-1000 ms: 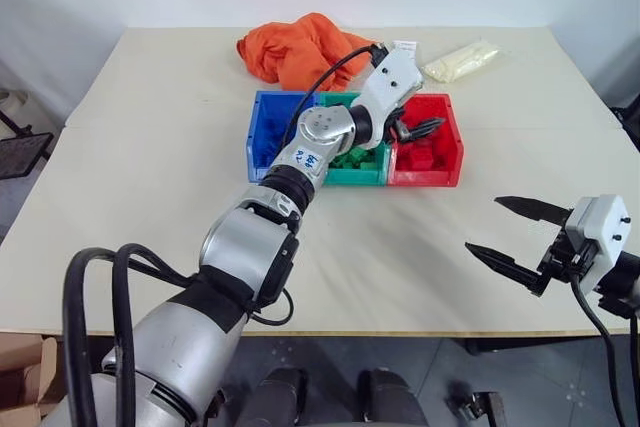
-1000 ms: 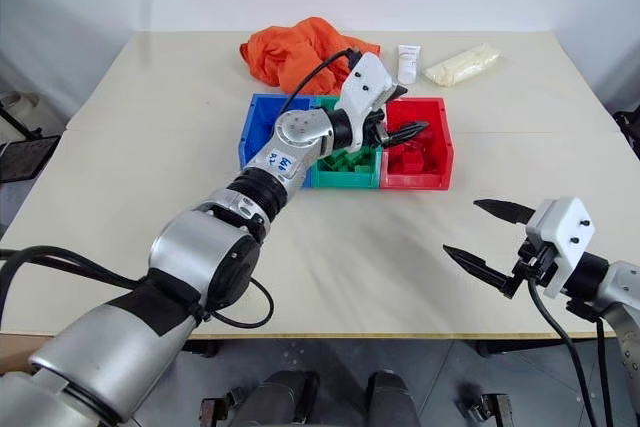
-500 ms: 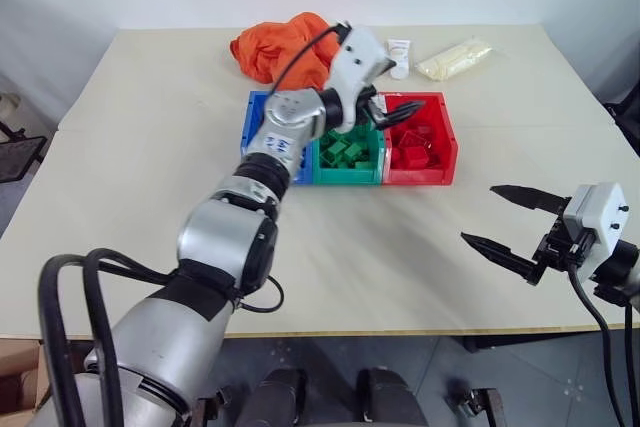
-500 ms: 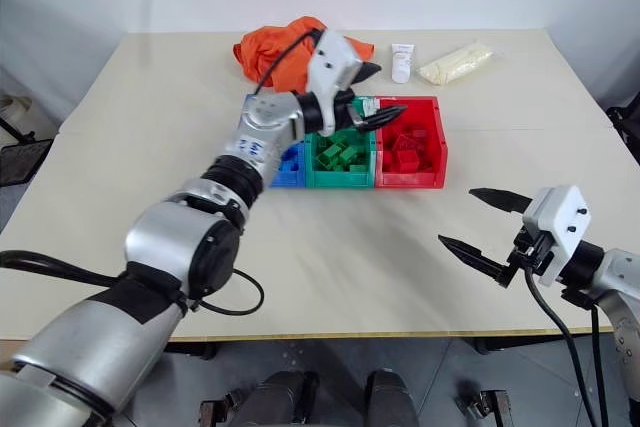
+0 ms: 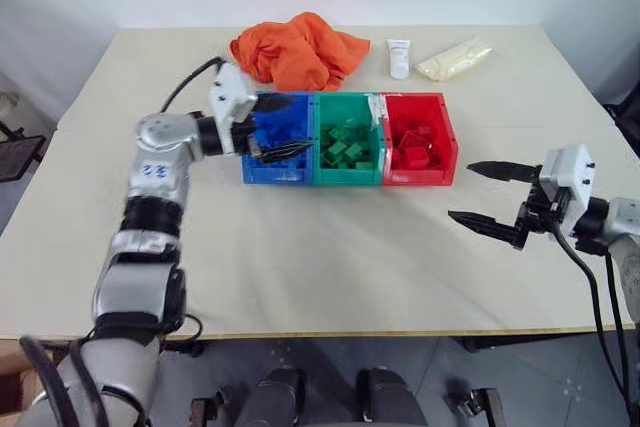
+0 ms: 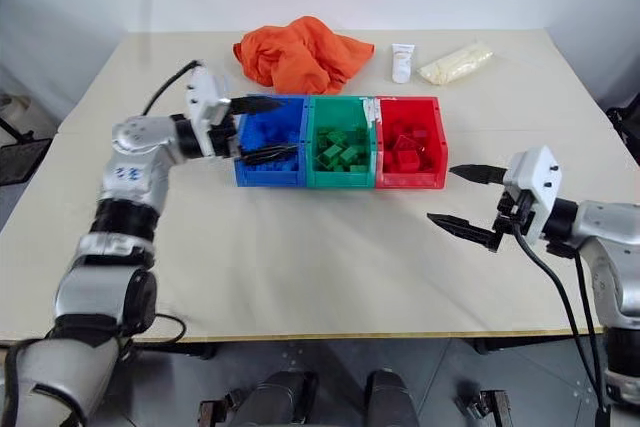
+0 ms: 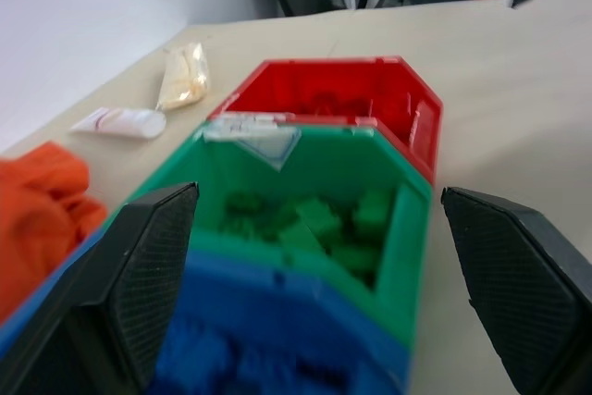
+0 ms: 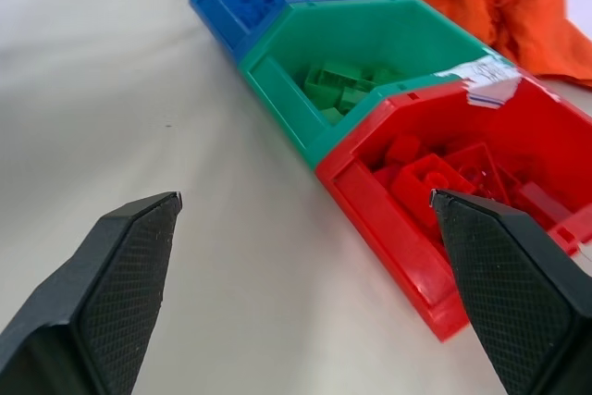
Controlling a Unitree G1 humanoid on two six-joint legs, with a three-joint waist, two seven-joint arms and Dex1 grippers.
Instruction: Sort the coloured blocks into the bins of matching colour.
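Sitting in the blue bin (image 5: 278, 137), green bin (image 5: 347, 145) and red bin (image 5: 420, 143), the blocks (image 8: 421, 178) all look sorted, with no loose block on the table (image 5: 330, 247) and both the left gripper (image 5: 277, 127) and right gripper (image 5: 487, 195) spread apart, holding nothing.

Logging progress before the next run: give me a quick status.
Left claw open over the blue bin; right claw open, empty. Blocks sit in matching bins. Nothing in the way.
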